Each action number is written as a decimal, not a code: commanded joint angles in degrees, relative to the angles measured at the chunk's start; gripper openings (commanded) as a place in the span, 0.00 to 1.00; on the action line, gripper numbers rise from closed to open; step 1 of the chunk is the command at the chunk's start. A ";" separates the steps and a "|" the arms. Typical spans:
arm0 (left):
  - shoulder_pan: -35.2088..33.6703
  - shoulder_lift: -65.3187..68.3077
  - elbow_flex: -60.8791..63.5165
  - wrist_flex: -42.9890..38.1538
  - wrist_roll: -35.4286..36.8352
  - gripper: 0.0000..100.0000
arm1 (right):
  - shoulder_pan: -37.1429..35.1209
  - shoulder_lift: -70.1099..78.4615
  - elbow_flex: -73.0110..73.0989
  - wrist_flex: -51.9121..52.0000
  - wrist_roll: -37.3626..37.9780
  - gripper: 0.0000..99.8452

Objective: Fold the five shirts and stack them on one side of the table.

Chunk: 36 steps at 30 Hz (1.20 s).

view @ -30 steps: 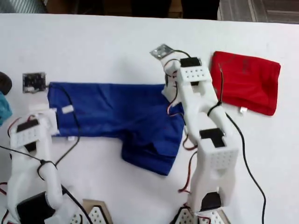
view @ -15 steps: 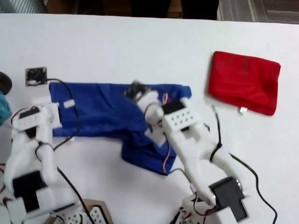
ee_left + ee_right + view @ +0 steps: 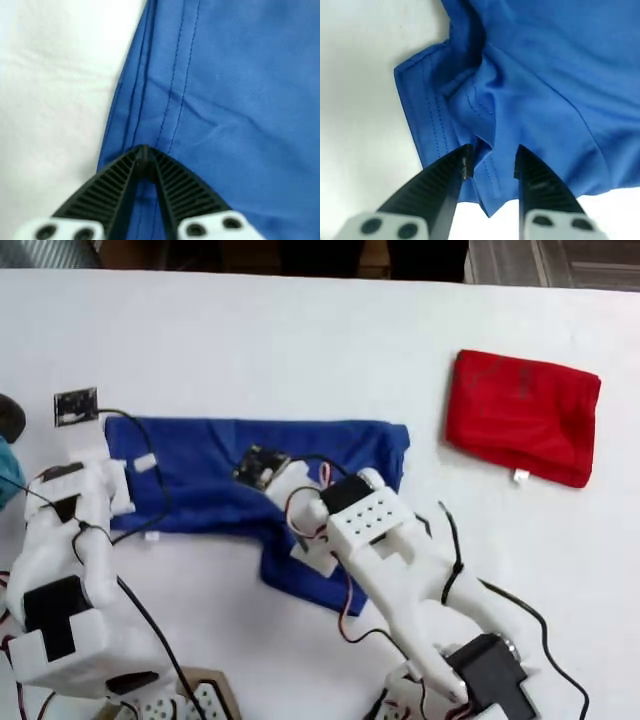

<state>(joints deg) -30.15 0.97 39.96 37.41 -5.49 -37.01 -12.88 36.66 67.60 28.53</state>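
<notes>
A blue shirt (image 3: 230, 475) lies spread across the middle left of the table, one sleeve (image 3: 310, 580) pointing to the near edge. My left gripper (image 3: 145, 150) is shut, pinching the hem (image 3: 150, 100) at the shirt's left edge; the left arm (image 3: 75, 510) stands at that edge. My right gripper (image 3: 492, 155) hangs open just above the stitched sleeve corner (image 3: 435, 125), one finger on either side of a fold. The right arm (image 3: 365, 520) reaches over the shirt's near right part. A folded red shirt (image 3: 525, 415) lies at the back right.
A teal cloth (image 3: 8, 475) and a dark object (image 3: 8, 418) show at the left edge. White tabletop (image 3: 300, 340) lies bare behind the blue shirt and between it and the red one. Cables trail from both arms near the front edge.
The right arm has swung away from the red shirt, leftward and nearer, to above the blue sleeve. The shirt's right edge is now uncovered. The left arm shifted slightly.
</notes>
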 commanded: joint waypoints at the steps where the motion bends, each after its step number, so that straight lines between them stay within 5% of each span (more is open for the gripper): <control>1: -0.44 -0.26 -2.24 0.26 0.35 0.03 | -0.57 1.54 0.00 -1.01 -0.26 0.14; 12: -0.44 -0.26 -2.24 0.26 0.35 0.03 | -0.13 8.92 0.00 -7.25 -0.18 0.14; 16: -0.44 -0.26 -2.24 0.26 0.26 0.03 | -0.13 9.01 -1.05 -7.34 -0.18 0.01; 23: -0.35 -0.26 -2.24 0.26 0.26 0.03 | -0.40 8.75 -1.32 -6.99 0.18 0.02; 36: -0.35 -0.26 -2.24 0.26 0.18 0.03 | -1.80 -9.54 0.26 0.66 0.35 0.02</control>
<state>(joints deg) -30.15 0.97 39.96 37.41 -5.49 -37.27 -18.15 36.66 67.43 28.53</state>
